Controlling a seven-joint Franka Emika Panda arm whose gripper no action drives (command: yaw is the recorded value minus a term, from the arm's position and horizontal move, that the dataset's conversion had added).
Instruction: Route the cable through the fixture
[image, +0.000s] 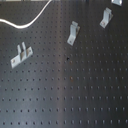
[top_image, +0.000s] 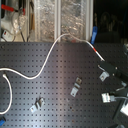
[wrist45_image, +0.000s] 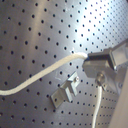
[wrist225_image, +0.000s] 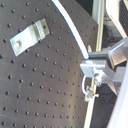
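Black surface: a perforated breadboard (image: 75, 95) with a regular grid of holes fills the first exterior view and the lower part of the second and lies behind the jaws in both wrist views.
Cable: a white cord (top_image: 47, 62) runs in loose bends across the board in the second exterior view, from the second exterior view's left edge, up over a hump near the top, then down toward the gripper; a short red band shows on it shortly before it reaches the jaws. In the first exterior view only a curved stretch (image: 30, 22) shows in the upper corner on the first exterior view's left.
Gripper: the silver jaws (wrist45_image: 95, 61) are clenched on the cable's end in the first wrist view, the cord leading away from the fingertips across the board; the second wrist view shows the same grasp (wrist225_image: 91, 64). In the second exterior view the gripper (top_image: 104, 67) is dark and blurred.
Fixture: a narrow bent-metal bracket (wrist45_image: 66, 90) stands on the board just beyond the jaws in the first wrist view, apart from the cord; it also shows in the second wrist view (wrist225_image: 30, 36), beside the cord and not touching.
Middle bracket: (image: 73, 33), well away from the jaws.
Two-prong bracket: (image: 20, 55), farthest from the jaws, nothing touching it.
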